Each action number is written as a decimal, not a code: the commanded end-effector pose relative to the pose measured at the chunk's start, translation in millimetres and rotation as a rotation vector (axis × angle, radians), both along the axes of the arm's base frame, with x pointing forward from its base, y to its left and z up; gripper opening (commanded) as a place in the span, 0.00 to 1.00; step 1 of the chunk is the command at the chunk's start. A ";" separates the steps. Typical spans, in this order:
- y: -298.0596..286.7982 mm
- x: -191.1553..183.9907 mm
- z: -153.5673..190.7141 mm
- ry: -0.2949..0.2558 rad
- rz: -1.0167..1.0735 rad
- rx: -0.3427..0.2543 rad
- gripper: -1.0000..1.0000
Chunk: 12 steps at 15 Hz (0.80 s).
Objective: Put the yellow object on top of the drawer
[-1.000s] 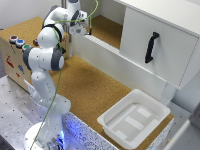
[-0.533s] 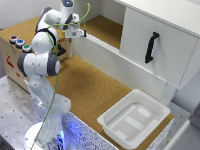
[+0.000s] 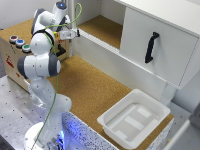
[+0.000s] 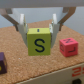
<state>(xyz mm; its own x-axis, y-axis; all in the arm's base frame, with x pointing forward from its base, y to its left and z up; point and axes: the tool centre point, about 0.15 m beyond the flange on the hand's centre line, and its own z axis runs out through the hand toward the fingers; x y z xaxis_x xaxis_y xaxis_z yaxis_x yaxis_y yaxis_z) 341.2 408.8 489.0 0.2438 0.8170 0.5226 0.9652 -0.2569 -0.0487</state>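
Observation:
The yellow object is a yellow-green cube point(image 4: 39, 41) marked with a dark "S", held above the cork surface. In the wrist view my gripper point(image 4: 39, 26) straddles it, and both fingers point(image 4: 22, 25) press against its upper sides. In the exterior view the gripper point(image 3: 73, 34) is high at the back of the exterior view's left; the cube is too small to make out there. The drawer point(image 3: 165, 25) is the large white cabinet with a black bar handle point(image 3: 151, 47) at the exterior view's right, well away from the gripper.
A pink-red cube point(image 4: 68, 46) and a purple cube point(image 4: 2, 63) lie on either side of the yellow one. A shallow white tray point(image 3: 112, 122) stands on the cork at the front right. A wooden box with coloured buttons point(image 3: 17, 42) stands at the left.
The arm has swung toward the exterior view's left and lowered slightly, with the gripper still high up.

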 end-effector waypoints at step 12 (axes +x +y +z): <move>75.6 19.2 -59.1 -0.026 0.217 0.081 0.00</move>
